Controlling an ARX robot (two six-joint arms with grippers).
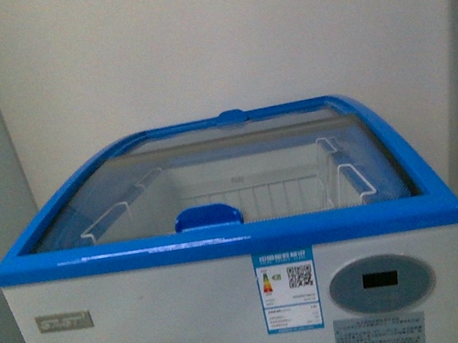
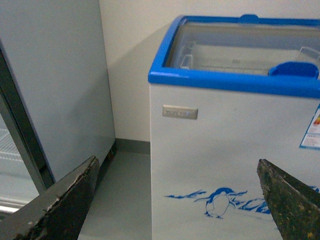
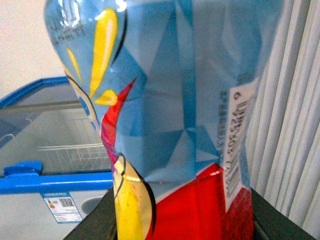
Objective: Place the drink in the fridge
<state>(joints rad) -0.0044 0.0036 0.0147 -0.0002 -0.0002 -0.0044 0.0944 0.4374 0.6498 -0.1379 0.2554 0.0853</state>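
The fridge [image 1: 149,326] is a white chest cooler with a blue rim, a curved glass sliding top [image 1: 227,159] and an oval display [image 1: 380,283]; it fills the front view. No arm shows there. In the left wrist view the fridge [image 2: 220,150] stands close ahead, its penguin picture [image 2: 217,202] between my open left gripper [image 2: 177,200] fingers. In the right wrist view my right gripper [image 3: 185,220] is shut on the drink [image 3: 175,115], whose blue-yellow-red label fills the frame; its cap is out of view. The fridge [image 3: 30,177] lies behind it.
A taller grey-white cabinet [image 2: 55,85] stands beside the fridge, with a strip of grey floor [image 2: 120,195] between them. Wire baskets [image 1: 335,171] sit inside the fridge under the glass. A blue handle [image 1: 208,217] sits on the lid's front edge. Pale curtains [image 3: 290,125] hang nearby.
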